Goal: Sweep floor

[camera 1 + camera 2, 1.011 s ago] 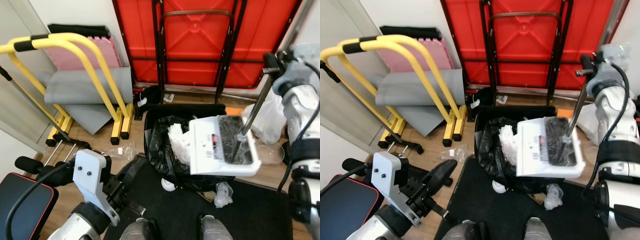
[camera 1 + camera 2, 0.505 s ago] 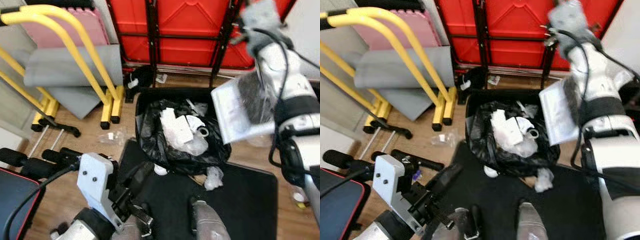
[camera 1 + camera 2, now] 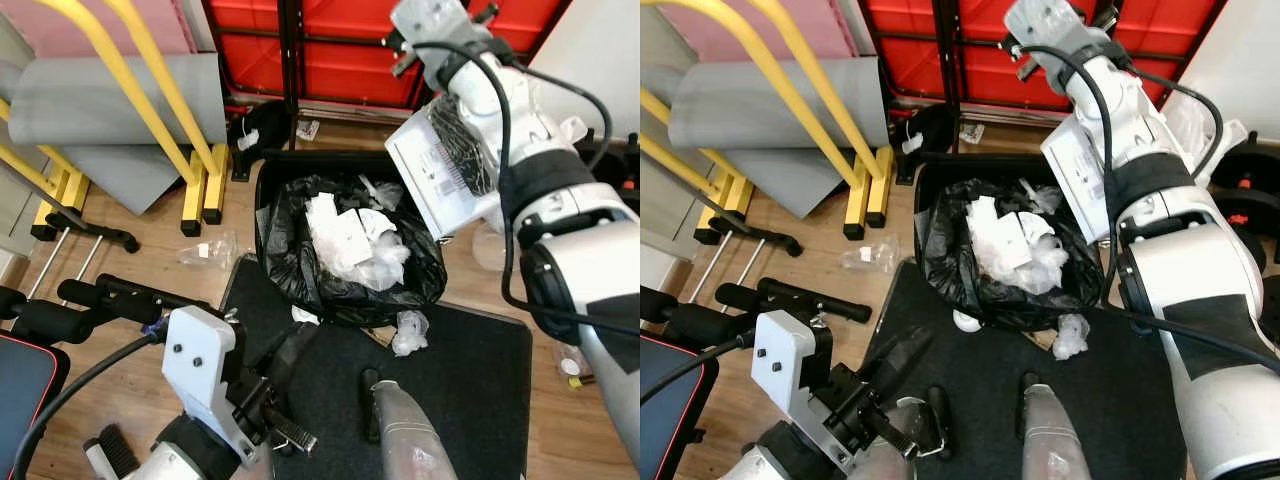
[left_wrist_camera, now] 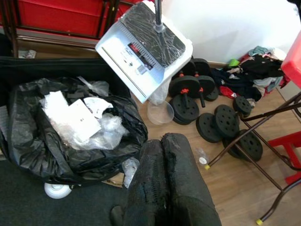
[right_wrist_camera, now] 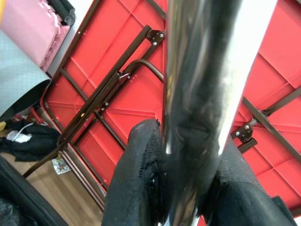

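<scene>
I see the white dustpan held up in the air beside the far right corner of the black trash bag, tipped steeply so that its open toothed edge points down toward the bag. Its metal handle runs up from the pan, and this is the long axis. The right gripper has its two fingers clamped on this handle. On the pan's inner face there is a label with a barcode and a small red mark, but I cannot read the writing. A second ago the pan lay nearly flat over the bag; now it is off to the bag's side and raised, and the white paper scraps lie uncovered in the bag. The left gripper hangs high above the black mat, its fingers pressed together, holding nothing.
</scene>
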Robot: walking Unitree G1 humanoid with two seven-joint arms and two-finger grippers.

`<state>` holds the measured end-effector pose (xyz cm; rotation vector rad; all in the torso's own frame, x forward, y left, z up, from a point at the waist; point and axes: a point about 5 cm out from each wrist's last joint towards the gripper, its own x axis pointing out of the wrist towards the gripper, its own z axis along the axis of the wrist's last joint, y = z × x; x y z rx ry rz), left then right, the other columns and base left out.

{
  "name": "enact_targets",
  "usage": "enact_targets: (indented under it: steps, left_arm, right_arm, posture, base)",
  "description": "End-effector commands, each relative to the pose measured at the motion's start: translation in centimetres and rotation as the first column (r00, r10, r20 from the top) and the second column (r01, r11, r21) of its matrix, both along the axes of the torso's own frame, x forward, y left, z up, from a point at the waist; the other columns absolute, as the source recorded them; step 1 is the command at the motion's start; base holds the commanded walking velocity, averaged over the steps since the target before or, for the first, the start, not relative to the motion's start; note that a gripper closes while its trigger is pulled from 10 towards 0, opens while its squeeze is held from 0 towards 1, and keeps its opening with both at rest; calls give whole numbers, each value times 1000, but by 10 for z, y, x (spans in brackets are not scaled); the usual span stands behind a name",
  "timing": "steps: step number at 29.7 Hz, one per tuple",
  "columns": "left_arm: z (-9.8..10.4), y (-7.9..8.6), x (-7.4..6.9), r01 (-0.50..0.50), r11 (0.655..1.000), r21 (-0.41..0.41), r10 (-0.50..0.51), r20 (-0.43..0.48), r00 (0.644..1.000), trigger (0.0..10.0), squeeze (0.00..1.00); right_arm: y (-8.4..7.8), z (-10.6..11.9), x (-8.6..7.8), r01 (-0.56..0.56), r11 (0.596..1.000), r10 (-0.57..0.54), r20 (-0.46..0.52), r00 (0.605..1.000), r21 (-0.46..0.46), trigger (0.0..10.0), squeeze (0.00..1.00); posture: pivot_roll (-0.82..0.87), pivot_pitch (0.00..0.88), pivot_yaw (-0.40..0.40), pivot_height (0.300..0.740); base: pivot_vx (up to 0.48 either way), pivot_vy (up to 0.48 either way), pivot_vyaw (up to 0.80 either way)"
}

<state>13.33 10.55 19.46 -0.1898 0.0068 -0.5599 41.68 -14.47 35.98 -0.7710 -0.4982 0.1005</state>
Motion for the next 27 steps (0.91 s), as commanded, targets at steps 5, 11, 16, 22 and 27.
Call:
enact_targets:
  steps: [5,11,16,22,27]
  left_arm:
    - [-3,-1,-3,-20,1000,13,21,-20,1000,10000,0]
    - [-3,2,0,-33,999,20,34,-27,999,10000,0]
    - [-2,4,3,-64,998,23,65,-35,997,10000,0]
    - [-6,10,12,-109,993,44,110,-27,994,10000,0]
    - [-10,13,21,-125,991,55,127,-17,992,10000,0]
  right_arm:
    - [-5,22,-6,8,1000,-11,112,994,28,10000,0]
    - [-34,-8,-5,-117,921,132,-16,991,372,10000,0]
    - [-43,-23,-12,-211,888,239,-19,971,408,10000,0]
    - [-62,-49,-33,-237,862,293,-60,954,449,10000,0]
    - [-51,-80,-54,-253,835,353,-124,927,488,10000,0]
  posture:
    - [-18,353,-34,740]
    - [-27,317,-26,740]
    - [-26,285,-36,740]
    - [-79,233,-23,740]
    - [-93,182,-22,740]
  base:
    - [0,0,0]
    - [0,0,0]
    - [0,0,0]
    - [160,0,0]
    - [417,0,0]
